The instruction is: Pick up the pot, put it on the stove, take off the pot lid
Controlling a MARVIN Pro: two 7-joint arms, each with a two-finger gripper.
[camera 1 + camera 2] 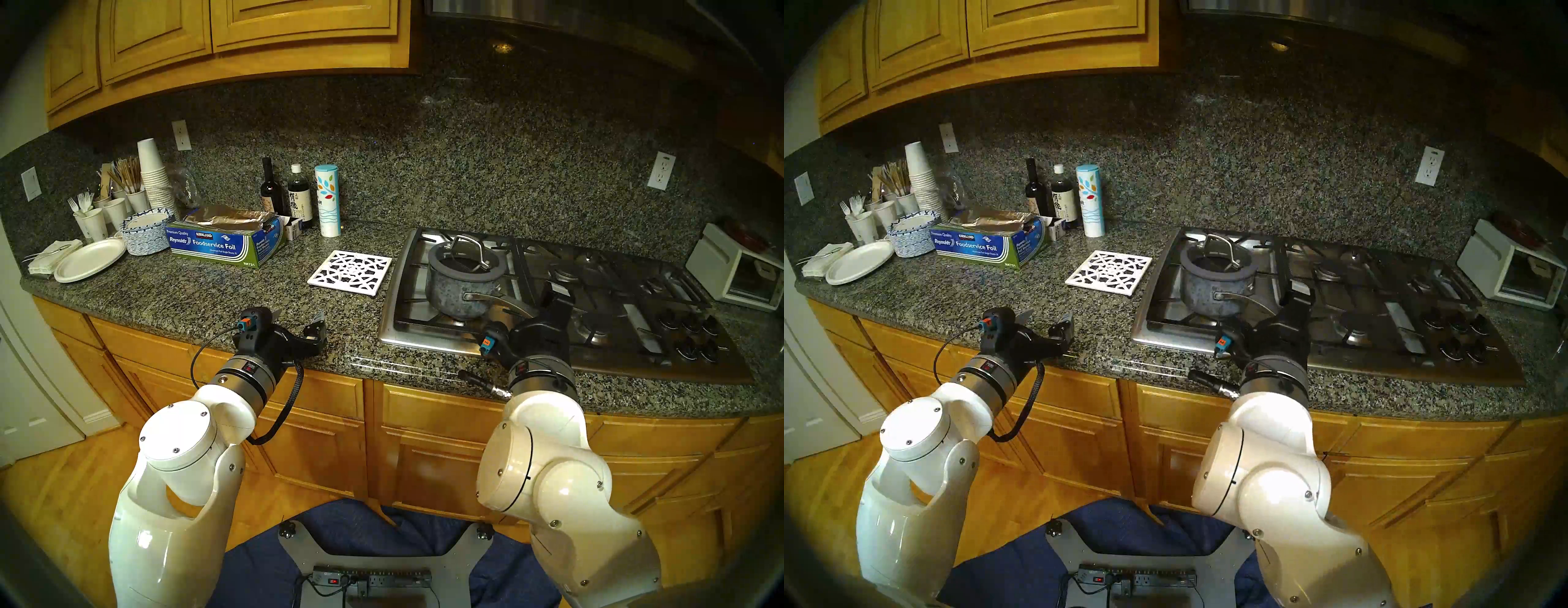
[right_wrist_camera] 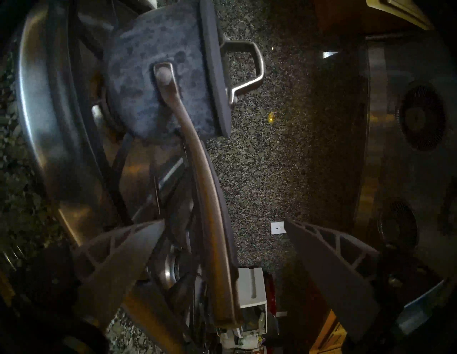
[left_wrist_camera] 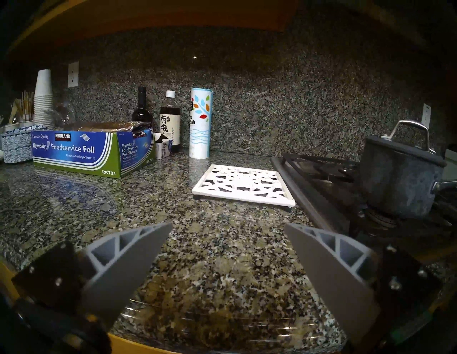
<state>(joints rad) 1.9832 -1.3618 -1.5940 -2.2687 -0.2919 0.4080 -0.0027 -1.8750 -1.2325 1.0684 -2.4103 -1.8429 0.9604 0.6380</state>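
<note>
The dark-grey mottled pot (image 1: 456,293) stands on the front-left burner of the steel stove (image 1: 418,335). The glass pot lid (image 1: 466,260) with its silver loop handle sits on the pot. The pot's long silver handle (image 1: 507,300) points toward my right arm. My right gripper (image 1: 547,310) is open; in the right wrist view the pot handle (image 2: 207,188) lies between its spread fingers (image 2: 123,259), ungripped. My left gripper (image 1: 298,316) is open and empty above the counter's front edge, left of the stove. The left wrist view shows the pot (image 3: 400,183) at its right.
A white lattice trivet (image 1: 350,271) lies on the granite counter just left of the stove. Behind it stand a salt canister (image 1: 327,199), two bottles and a foil box (image 1: 225,242). Paper plates and cups fill the far left. A white toaster oven (image 1: 738,271) stands right of the stove, and black knobs (image 1: 691,335) sit at the stove's front right.
</note>
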